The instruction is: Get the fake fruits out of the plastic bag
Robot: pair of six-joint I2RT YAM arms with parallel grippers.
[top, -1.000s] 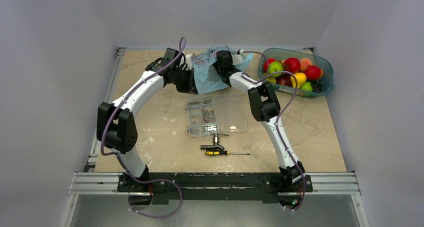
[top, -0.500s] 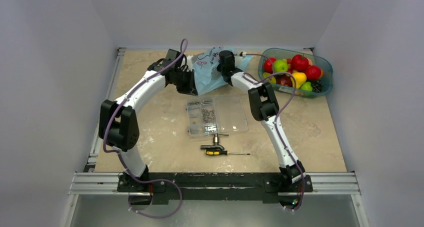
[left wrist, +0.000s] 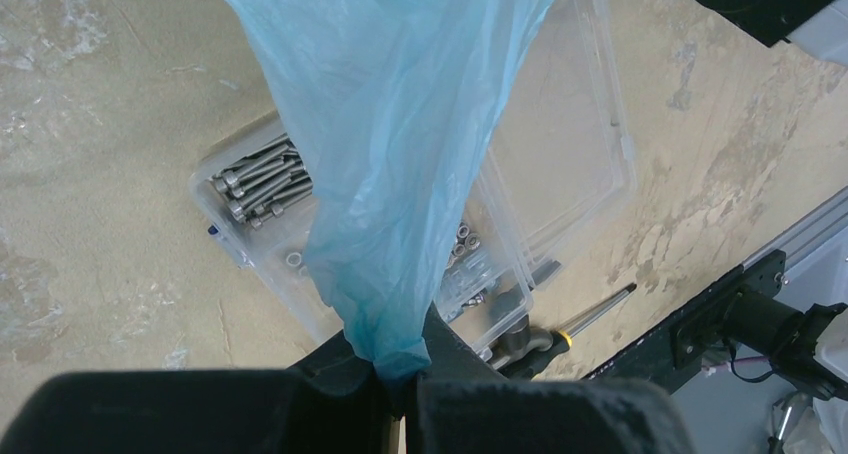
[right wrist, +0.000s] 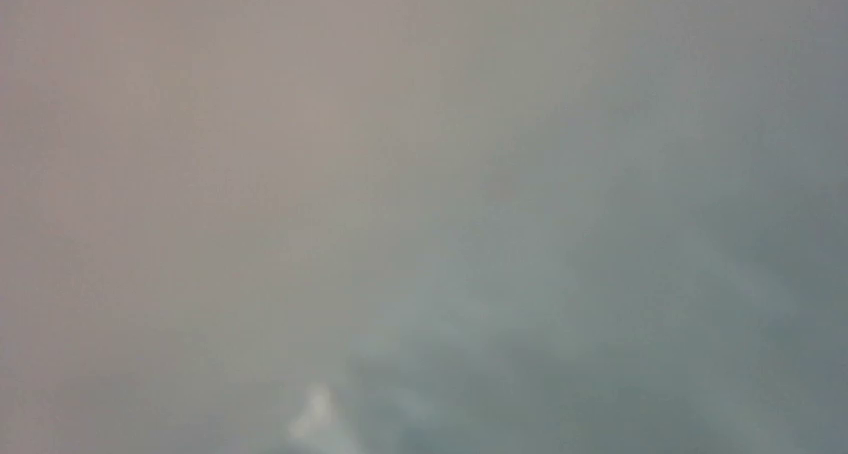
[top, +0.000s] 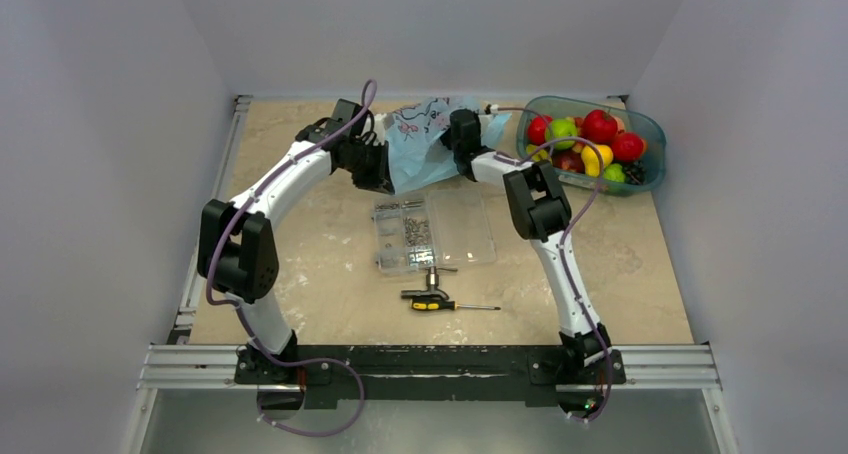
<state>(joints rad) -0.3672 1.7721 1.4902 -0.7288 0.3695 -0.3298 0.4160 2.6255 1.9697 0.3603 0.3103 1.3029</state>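
The light blue plastic bag (top: 420, 142) hangs lifted at the back of the table, and in the left wrist view the plastic bag (left wrist: 400, 154) stretches up from my jaws. My left gripper (left wrist: 400, 369) is shut on a bunched corner of it, seen from above as the left gripper (top: 383, 169). My right arm's wrist (top: 463, 134) reaches into the bag from the right. Its fingers are hidden by the film and the right wrist view is only grey-blue blur. Fake fruits (top: 585, 139), red, green and yellow, fill the teal tub. No fruit shows inside the bag.
The teal see-through tub (top: 655, 139) stands at the back right corner. A clear compartment box of screws (top: 435, 232) lies mid-table under the bag, with a screwdriver (top: 440, 304) just in front of it. Walls close in on three sides.
My right wrist has shifted right and slightly nearer within the bag, and its gripper has closed. The bag has stretched rightward with it. The left arm holds still.
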